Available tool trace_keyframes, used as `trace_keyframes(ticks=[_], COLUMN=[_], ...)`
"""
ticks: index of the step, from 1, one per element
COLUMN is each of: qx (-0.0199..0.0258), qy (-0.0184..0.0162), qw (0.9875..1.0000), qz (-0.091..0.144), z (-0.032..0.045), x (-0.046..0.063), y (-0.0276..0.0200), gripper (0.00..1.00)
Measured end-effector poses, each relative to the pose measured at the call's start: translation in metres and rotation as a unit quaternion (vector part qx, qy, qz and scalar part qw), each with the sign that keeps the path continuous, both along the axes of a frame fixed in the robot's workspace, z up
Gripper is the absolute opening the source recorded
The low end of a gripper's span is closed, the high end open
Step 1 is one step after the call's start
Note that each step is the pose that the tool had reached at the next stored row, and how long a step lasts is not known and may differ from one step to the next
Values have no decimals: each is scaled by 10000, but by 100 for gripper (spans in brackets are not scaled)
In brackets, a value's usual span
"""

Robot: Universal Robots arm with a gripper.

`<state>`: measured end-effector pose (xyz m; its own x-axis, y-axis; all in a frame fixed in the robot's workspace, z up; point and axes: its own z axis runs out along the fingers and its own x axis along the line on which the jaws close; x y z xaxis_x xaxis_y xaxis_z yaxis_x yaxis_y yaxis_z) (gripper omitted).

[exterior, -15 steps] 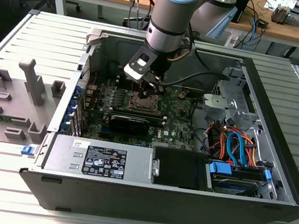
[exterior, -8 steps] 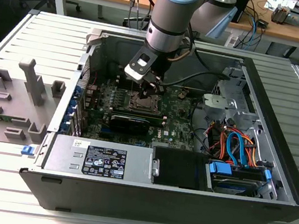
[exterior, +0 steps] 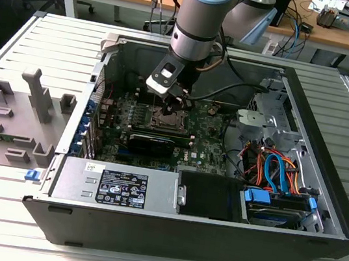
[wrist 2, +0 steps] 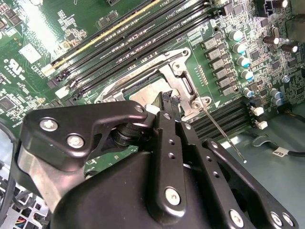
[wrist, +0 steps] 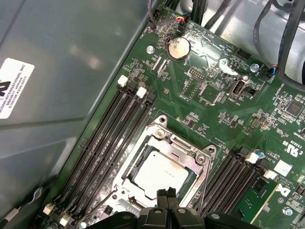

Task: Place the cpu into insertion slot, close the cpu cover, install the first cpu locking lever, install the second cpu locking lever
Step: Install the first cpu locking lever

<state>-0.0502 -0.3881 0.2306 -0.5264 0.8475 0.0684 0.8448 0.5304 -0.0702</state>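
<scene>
At the exterior view's left, a grey fixture [exterior: 16, 113] lies outside the computer case [exterior: 197, 239]. Mid-case, the gripper [exterior: 173, 106] stands over the motherboard [exterior: 205, 134], its fingertips pressed together with nothing seen between them, at the edge of the cpu cover [wrist: 188, 149]. That cover lies flat, framing the cpu [wrist: 159, 174] seated beneath its window. Memory slots [wrist: 109, 138] flank the cover closely; a locking lever [wrist 2: 224, 136] juts free past its corner.

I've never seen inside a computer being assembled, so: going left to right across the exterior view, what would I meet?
grey plastic fixture on the table → tool right over the cpu socket → orange and blue cables → case's right wall
</scene>
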Motion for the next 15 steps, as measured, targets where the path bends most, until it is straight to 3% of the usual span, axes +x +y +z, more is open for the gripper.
trace_keyframes(ticks=[15], qx=[0], qy=[0], qw=[9998], qz=[213], z=[0], x=[0], y=[0], gripper=[11])
